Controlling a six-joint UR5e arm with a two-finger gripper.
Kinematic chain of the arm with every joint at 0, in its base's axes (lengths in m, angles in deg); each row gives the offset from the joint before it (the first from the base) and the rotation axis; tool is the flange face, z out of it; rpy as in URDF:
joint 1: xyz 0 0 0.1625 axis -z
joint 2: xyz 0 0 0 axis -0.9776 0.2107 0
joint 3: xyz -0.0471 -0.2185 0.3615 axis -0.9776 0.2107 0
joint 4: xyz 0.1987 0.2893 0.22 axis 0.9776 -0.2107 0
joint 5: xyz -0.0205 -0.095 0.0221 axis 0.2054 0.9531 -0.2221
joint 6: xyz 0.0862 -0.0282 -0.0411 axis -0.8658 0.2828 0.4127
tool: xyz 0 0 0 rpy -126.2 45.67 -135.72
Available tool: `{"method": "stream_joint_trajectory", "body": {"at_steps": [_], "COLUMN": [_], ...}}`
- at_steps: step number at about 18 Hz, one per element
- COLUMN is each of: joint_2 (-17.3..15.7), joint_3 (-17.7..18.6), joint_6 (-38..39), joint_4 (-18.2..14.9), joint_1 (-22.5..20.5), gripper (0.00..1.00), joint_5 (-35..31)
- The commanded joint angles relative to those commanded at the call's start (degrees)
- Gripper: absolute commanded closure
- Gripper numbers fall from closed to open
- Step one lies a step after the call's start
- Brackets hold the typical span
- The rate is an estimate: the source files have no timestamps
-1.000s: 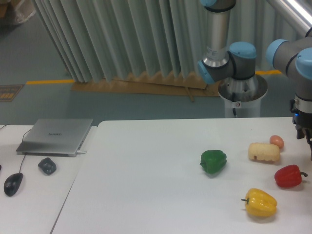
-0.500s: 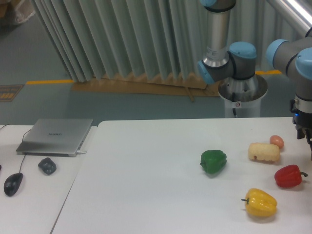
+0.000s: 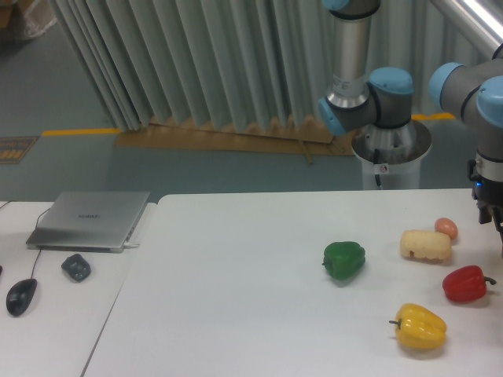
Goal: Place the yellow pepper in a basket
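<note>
Yellow pepper (image 3: 420, 327) lies free; gripper (image 3: 497, 224) hangs upright, half cropped.

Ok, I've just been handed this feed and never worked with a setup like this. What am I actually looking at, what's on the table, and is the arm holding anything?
There is one view, from a fixed camera facing the table from the front. The grey and blue jointed machine at the back right is the robot arm. Its gripper hangs at the far right edge, mostly cut off, so I cannot tell whether it is open or holding anything.

On the white table lie the yellow pepper nearest the camera, a red pepper beside the gripper, a green pepper further left, a pale cream block and a small orange egg-like piece behind it. All sit apart from the gripper.

On the side table to the left are a closed laptop, a mouse and a small dark object. No basket is in view.
</note>
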Motion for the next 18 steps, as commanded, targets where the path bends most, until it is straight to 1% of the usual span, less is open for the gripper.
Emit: {"method": "stream_joint_trajectory", "body": {"at_steps": [18], "joint_2": [-0.4], "joint_3": [0.7], "joint_6": [1.9], "joint_4": [0.0], "joint_1": [0.4], "gripper": [0.0], "joint_5": [-0.4]}}
